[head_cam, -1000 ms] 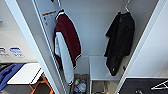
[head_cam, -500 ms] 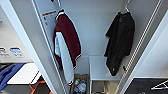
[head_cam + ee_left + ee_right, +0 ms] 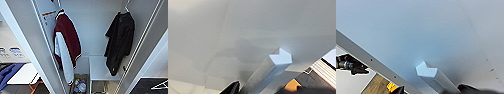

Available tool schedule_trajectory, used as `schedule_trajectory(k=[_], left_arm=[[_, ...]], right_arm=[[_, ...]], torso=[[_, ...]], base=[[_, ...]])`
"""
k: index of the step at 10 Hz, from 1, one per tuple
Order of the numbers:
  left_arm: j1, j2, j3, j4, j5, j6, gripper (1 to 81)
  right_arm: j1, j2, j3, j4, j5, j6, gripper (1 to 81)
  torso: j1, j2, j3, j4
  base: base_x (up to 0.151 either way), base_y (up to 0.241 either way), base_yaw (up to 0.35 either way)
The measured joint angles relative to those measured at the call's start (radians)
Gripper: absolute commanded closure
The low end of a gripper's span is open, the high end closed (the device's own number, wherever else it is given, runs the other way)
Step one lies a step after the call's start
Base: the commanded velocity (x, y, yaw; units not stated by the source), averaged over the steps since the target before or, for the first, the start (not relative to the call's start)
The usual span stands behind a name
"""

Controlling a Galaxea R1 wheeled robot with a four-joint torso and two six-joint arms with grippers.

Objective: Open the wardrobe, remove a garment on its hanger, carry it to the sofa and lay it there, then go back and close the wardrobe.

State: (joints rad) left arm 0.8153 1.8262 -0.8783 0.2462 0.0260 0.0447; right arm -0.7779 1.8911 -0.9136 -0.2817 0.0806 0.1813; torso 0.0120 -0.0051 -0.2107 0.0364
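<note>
The tall white wardrobe (image 3: pixel 100 32) stands open, both recessed-panel doors swung wide so their long edges run diagonally at either side of the interior. Inside, against the wardrobe's right wall, the thin black short-sleeved garment (image 3: pixel 121 40) hangs limp from a slim pale hanger (image 3: pixel 126 9), whose hook reaches up toward the top of the compartment. At the wardrobe's left side hangs a maroon jacket with white sleeves and striped trim (image 3: pixel 66 45). Between the two garments the white back panel lies bare, leaving open room in the middle. Below the black garment a white inner shelf (image 3: pixel 98 68) juts out, its front edge just under the hem. Each wrist view looks along a pale door panel with a small white handle (image 3: pixel 280 57) (image 3: pixel 426 71) close by. Both grippers' jaws are spread.
</note>
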Motion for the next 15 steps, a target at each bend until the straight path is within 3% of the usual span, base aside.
schedule_trajectory(k=[13,15], left_arm=[[0.006,-0.041,0.029,0.000,-0.012,-0.001,1.0],[0.011,-0.067,0.036,0.000,-0.017,0.000,1.0]], right_arm=[[-0.014,-0.067,0.031,-0.005,-0.014,0.000,1.0],[-0.017,-0.087,0.037,-0.007,-0.016,0.000,1.0]], torso=[[0.000,0.000,0.000,0.000],[0.000,0.000,0.000,0.000]], base=[[0.000,0.000,0.000],[-0.088,0.000,0.000]])
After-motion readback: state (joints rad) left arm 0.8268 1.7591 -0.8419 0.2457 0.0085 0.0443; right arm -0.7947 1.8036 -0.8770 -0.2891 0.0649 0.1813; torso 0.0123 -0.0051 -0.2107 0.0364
